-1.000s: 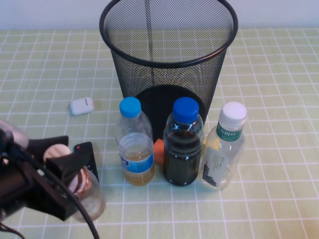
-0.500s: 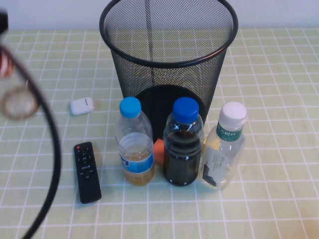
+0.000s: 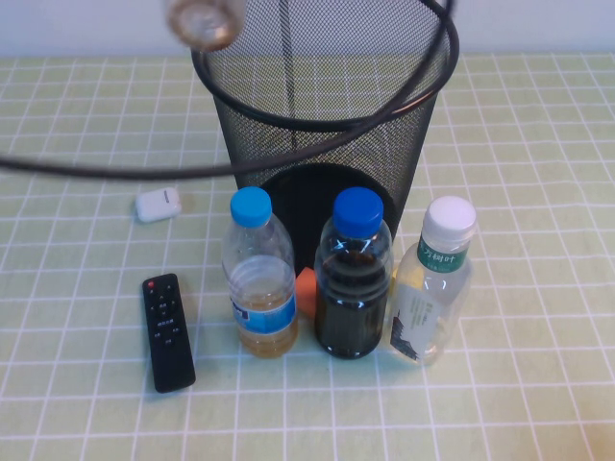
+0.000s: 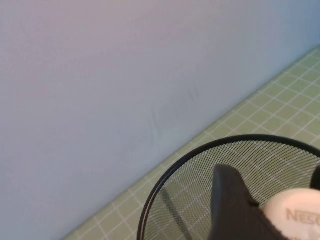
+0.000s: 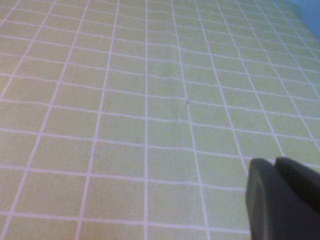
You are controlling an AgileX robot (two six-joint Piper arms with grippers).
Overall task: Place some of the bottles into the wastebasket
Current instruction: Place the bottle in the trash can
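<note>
I am watching from the raised camera. The wastebasket (image 3: 324, 106), a tall black wire-mesh bin, stands at the twelve o'clock side of the table (image 3: 538, 144), which is covered in a green checked cloth. A short bottle (image 3: 204, 21) hangs in the air right at the bin's rim, at its ten o'clock edge, seen base-on and blurred. In the left wrist view its white cap (image 4: 295, 217) sits beside a dark finger, above the open mouth of the bin. So I judge my left gripper (image 4: 272, 220) has its fingers closed on this bottle, ready to release it. A dark cable (image 3: 288, 154) loops across the front of the bin.

Nothing has gone in yet as far as I can see; I make out no bottle through the mesh.

In front of the bin, at six o'clock from it, three bottles stand in a row. The green-labelled bottle (image 3: 432, 280) with a white cap is the rightmost and would be next. To its left stand a dark-liquid bottle (image 3: 354, 274) and a blue-labelled bottle (image 3: 258, 274), both blue-capped. An orange object (image 3: 307, 291) peeks between those two. A black remote (image 3: 168, 331) lies at eight o'clock and a small white case (image 3: 157, 204) at nine o'clock.

My right gripper (image 5: 282, 200) hovers over bare cloth, holding nothing; its fingers are shut.
</note>
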